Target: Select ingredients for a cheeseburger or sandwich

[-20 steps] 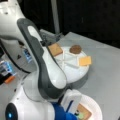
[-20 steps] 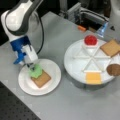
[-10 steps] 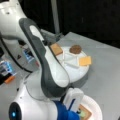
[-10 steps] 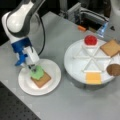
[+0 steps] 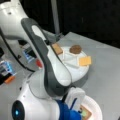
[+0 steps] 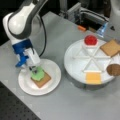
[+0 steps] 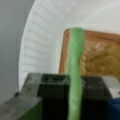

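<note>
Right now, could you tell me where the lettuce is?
In a front view, the lettuce sits on the toast on the white plate at the left, with the gripper right at its upper edge.

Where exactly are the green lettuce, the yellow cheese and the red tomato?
green lettuce [image 6: 37, 74], a front view, middle of the piece lying on the toast.
yellow cheese [image 6: 93, 78], a front view, middle of the square.
red tomato [image 6: 90, 40], a front view, top of the round.
</note>
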{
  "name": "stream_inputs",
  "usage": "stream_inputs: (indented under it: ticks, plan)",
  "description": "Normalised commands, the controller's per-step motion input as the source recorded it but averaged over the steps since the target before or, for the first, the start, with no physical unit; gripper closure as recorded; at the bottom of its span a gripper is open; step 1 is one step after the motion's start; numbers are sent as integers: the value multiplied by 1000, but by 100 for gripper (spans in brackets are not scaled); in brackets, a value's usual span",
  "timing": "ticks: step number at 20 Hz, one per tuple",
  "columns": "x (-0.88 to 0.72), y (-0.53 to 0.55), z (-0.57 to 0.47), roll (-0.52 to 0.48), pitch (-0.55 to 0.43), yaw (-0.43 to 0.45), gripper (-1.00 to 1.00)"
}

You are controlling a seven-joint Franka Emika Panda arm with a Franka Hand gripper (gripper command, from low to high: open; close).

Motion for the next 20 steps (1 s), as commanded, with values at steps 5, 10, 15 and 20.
stream_inputs:
  ticks: [5, 10, 15, 20]
  plan:
    - [-135, 93, -130, 13, -220, -116, 100]
    - [-184, 121, -136, 17, -209, -132, 100]
    - [-215, 141, -130, 8, -219, -142, 100]
    - [-221, 151, -127, -44, -256, -183, 100]
